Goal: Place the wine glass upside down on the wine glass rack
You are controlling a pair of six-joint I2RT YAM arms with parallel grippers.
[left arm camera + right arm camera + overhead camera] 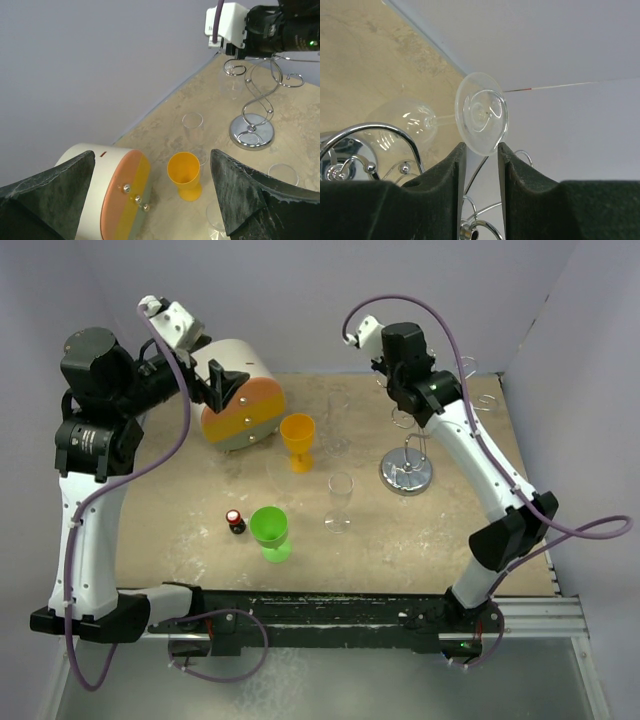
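Chrome wire was what you had to thread. From above, your right gripper [405,405] hung over the rack [407,473] at the far right of the table [180,540], and the wine glass was too faint there to make out. Your left gripper [222,385] hovered well apart from it, by the round box [245,410]. An orange cup [298,440], a green cup [270,532], a small red-capped bottle [235,521] and a spare clear glass [340,502] stood between the arms, none of them on the way to the rack.

From the left wrist, that gripper [152,151] stood wide open and held nothing, looking down on the box and the orange cup.

From the right wrist, your fingers [445,185] were drawn almost together, but opening at the edge of the foot of the wine glass [481,112]. Its stem ran away from you to the bowl, which lay just beside a curved arm of the rack [375,131]. You could not tell from this whether the stem had entered a loop.

There was no grip, only a gap between the fingers at the foot. If the bowl knocked the wire, the glass could pivot or slip. Letting go before the foot sat over a loop would drop it onto the base. The neighbouring curls crowded the approach
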